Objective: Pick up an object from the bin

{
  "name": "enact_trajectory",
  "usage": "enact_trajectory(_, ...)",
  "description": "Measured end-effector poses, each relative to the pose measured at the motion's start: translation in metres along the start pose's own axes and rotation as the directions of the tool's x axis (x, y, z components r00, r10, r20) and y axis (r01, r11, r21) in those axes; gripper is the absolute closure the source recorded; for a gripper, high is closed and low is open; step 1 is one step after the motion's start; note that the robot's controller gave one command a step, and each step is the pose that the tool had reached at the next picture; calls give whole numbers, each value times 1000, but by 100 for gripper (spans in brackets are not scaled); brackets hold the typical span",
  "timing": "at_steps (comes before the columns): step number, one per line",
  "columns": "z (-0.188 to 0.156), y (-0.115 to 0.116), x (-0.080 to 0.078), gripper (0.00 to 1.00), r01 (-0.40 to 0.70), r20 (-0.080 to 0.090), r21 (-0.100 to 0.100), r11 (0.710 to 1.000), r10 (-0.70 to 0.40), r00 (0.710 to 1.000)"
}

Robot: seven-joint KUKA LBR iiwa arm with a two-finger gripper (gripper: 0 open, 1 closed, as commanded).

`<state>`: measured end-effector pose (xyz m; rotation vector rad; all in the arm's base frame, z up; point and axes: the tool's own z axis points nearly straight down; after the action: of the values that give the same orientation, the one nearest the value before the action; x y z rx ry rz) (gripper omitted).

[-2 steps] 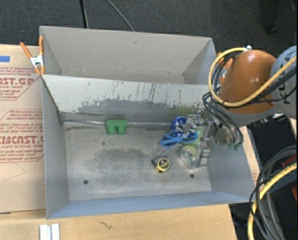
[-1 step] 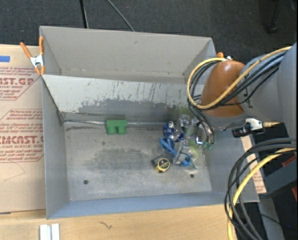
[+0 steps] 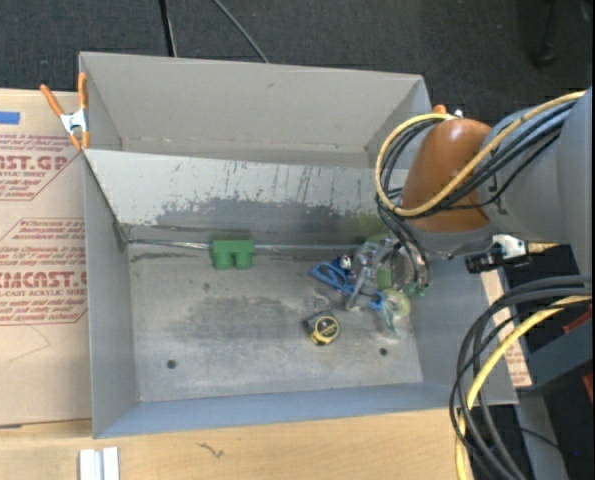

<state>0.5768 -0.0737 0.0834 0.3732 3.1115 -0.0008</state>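
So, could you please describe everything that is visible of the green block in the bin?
The green block is small and bright green, and looks like plastic. It is roughly rectangular, with a notch in its near edge that leaves two short legs. It lies flat on the floor of the bin, left of centre, at the foot of the back wall; whether it touches that wall I cannot tell. Nothing else touches it.

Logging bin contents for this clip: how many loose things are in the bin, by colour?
Green block: 1
Blue piece: 1
Black-and-yellow round piece: 1
Pale greenish piece by the pincer: 1
Total: 4 clearly told apart; the pincer may hide more.
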Motion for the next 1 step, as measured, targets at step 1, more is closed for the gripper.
enact_trajectory(1,-106,12,21,100,-2,2,-2,1000,2,1000)
